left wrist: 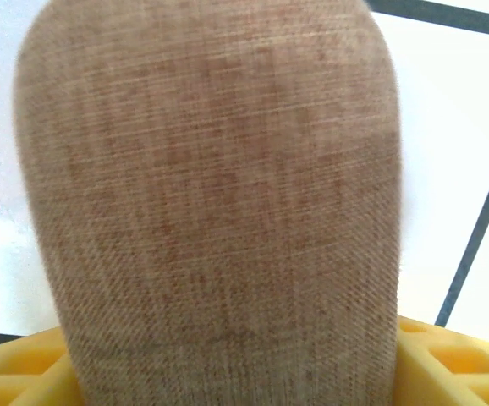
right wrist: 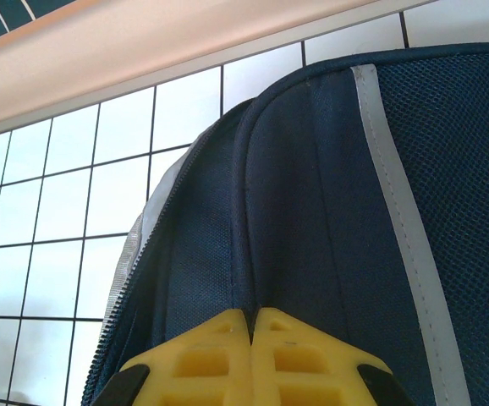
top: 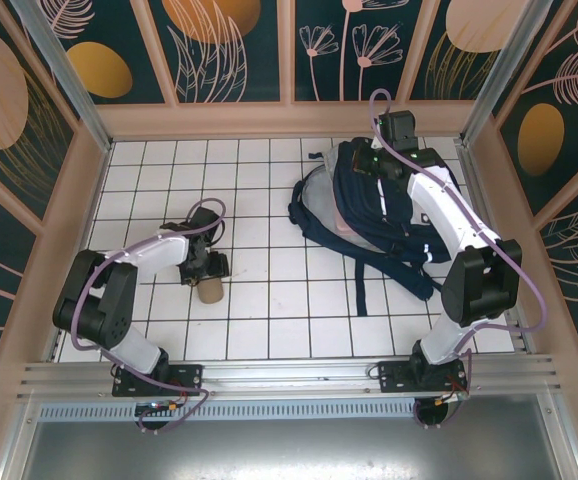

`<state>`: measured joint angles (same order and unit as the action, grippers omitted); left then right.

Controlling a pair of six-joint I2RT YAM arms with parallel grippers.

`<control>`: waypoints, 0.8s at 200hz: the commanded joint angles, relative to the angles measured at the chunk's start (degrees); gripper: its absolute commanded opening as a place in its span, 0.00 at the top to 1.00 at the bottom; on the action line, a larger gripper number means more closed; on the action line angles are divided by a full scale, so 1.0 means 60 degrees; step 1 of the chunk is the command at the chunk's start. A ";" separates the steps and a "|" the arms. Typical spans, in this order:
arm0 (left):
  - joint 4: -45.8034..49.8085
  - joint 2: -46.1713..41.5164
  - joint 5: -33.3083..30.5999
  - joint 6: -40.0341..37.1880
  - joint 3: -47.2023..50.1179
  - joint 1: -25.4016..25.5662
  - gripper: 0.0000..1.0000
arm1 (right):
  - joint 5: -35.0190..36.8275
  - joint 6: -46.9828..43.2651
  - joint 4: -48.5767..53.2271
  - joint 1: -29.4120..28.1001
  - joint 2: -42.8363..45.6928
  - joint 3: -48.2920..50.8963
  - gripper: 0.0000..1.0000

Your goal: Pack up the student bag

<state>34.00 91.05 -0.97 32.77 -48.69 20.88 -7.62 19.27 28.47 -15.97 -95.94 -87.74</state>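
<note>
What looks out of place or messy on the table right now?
Nothing spilled or broken. The student bag lies slumped at the right, its straps sprawled over the tiles and its mouth gaping. A tan fabric pouch sits apart from it on the left, beneath the left tool.

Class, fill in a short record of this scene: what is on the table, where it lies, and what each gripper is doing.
table: white tiles, dark lines
bag: navy with white stripes, far right side, straps trailing toward the arms, mouth looks open
pouch: brown woven fabric, left side, apart from the bag
left gripper: fingers either side of the pouch; grip unclear
right gripper: shut on a fold at the bag's top edge
</note>
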 commanded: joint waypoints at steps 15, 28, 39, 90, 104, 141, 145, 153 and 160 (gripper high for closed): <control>0.0239 -0.0561 0.0260 0.0175 -0.0068 -0.0031 0.34 | -0.0413 0.0226 -0.0615 -0.0165 0.0089 0.0016 1.00; 0.0251 -0.0612 0.0390 0.0184 -0.0149 -0.0013 0.34 | -0.0401 0.0224 -0.0606 -0.0163 0.0088 0.0005 1.00; 0.0210 -0.0623 0.0527 0.0204 -0.0218 -0.0013 0.36 | -0.0392 0.0220 -0.0585 -0.0161 0.0087 0.0019 1.00; -0.0173 -0.0452 0.1415 0.0514 -0.1048 -0.0015 0.42 | -0.0364 0.0232 -0.0555 -0.0153 0.0142 0.0093 1.00; -0.0436 -0.0328 0.1778 0.0706 -0.1498 0.0058 0.41 | -0.0400 0.0245 -0.0555 -0.0179 0.0155 0.0108 1.00; -0.1252 0.0244 0.2335 0.1137 -0.2679 0.0648 0.41 | -0.0507 0.0217 -0.0710 -0.0269 0.0236 0.0254 1.00; -0.1367 0.0340 0.2424 0.1188 -0.2832 0.0731 0.41 | -0.0516 0.0218 -0.0702 -0.0271 0.0229 0.0243 1.00; -0.1562 0.0625 0.2563 0.1266 -0.3157 0.0885 0.41 | -0.0518 0.0224 -0.0702 -0.0299 0.0241 0.0254 1.00; -0.1671 0.0863 0.2645 0.1317 -0.3525 0.1041 0.42 | -0.0529 0.0217 -0.0716 -0.0303 0.0236 0.0254 1.00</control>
<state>28.97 92.31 10.72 38.04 -64.10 24.45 -7.92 19.90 27.49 -16.67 -95.94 -86.43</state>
